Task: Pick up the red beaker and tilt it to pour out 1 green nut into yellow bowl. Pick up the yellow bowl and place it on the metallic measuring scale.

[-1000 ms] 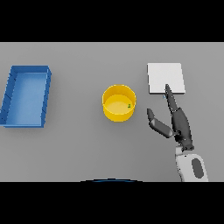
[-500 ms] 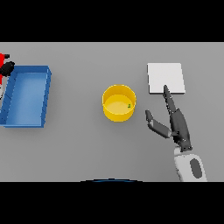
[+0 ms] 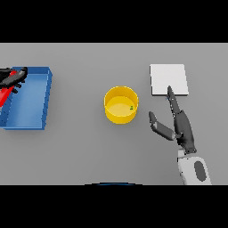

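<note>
The yellow bowl (image 3: 121,104) stands mid-bench with one green nut (image 3: 131,107) inside: pouring appears done. The right hand (image 3: 178,124), fingers relaxed and spread, lies beside it. The left hand (image 3: 12,76) grips the red beaker (image 3: 4,92) over the blue tray (image 3: 43,100). Transfer to the scale (image 3: 168,79) remains.

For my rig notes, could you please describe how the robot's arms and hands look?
The right hand is dark grey with slender fingers and a thumb, on a white forearm with a dark grey oval inset. The left hand is equally dark; its arm is out of view.
</note>
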